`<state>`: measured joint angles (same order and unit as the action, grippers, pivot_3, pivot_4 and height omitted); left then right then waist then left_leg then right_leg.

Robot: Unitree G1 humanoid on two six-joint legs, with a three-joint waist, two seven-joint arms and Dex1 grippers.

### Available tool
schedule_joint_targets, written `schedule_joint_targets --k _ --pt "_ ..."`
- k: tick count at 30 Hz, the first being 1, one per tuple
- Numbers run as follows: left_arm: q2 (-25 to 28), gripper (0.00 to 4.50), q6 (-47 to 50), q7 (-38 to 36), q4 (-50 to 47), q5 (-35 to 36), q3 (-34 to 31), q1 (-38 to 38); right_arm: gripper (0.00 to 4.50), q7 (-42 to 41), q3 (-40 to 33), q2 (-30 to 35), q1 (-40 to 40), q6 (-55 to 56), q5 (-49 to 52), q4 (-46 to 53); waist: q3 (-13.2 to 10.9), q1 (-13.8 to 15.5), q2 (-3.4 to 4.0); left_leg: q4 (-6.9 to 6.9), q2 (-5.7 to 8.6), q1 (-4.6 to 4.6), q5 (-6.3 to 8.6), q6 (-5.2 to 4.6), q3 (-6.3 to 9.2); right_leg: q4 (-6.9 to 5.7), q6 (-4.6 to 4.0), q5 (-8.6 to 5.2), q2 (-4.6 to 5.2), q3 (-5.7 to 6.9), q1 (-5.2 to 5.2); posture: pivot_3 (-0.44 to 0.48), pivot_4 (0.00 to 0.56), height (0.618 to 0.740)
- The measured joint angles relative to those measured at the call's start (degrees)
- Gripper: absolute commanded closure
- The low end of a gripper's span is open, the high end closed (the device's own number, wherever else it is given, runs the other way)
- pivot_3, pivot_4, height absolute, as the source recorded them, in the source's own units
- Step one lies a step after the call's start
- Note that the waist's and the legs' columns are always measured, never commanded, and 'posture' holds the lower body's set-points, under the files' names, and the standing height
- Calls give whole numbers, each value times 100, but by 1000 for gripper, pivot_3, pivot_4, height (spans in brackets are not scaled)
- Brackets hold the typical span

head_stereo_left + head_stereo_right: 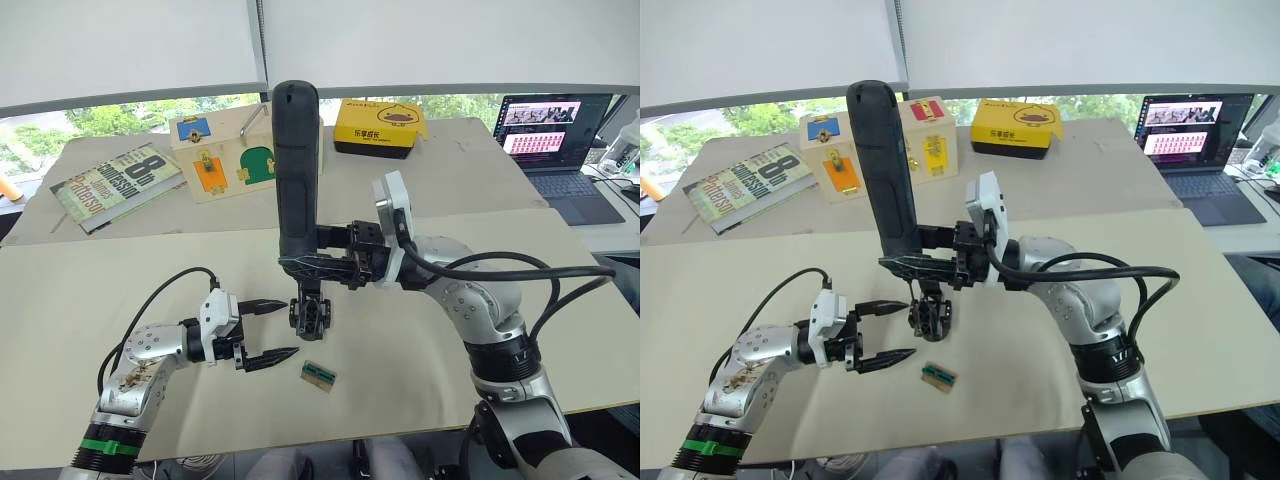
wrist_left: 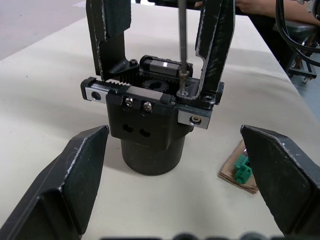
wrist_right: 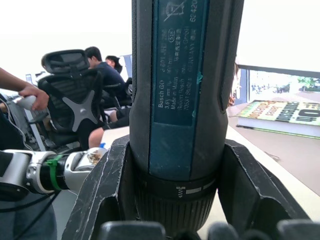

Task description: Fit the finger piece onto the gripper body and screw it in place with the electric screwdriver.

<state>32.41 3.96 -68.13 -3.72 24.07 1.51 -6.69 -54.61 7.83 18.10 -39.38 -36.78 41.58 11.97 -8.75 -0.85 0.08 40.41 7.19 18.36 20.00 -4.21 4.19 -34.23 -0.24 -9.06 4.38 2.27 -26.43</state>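
The electric screwdriver (image 1: 298, 170) stands upright over the middle of the table, with my right gripper (image 1: 318, 264) shut on its lower barrel (image 3: 185, 100). Its thin bit (image 2: 181, 40) points down onto a screw at the top of the gripper body (image 2: 150, 135), a black block on a round base (image 1: 310, 316). Two black fingers rise from that block. The finger piece (image 2: 216, 50) is the one right beside the bit. My left gripper (image 1: 264, 332) is open just left of the gripper body, its fingers (image 2: 65, 185) on either side and apart from it.
A small green-brown tray (image 1: 318, 376) lies just right of my left gripper's fingertips. At the back are a book (image 1: 115, 185), a wooden latch box (image 1: 225, 150), a yellow box (image 1: 378, 127) and a laptop (image 1: 555, 140). People sit by an office chair (image 3: 75, 95) beyond the table.
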Motion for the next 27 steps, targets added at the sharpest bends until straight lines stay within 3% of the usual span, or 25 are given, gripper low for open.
schedule_joint_targets --k 27 --pt "-19 0 -2 55 0 0 23 26 2598 -23 8 51 -81 -34 -5 -91 0 1 0 0 0 0 0 0 0 0 0 0 0 0 0 0 150 740"
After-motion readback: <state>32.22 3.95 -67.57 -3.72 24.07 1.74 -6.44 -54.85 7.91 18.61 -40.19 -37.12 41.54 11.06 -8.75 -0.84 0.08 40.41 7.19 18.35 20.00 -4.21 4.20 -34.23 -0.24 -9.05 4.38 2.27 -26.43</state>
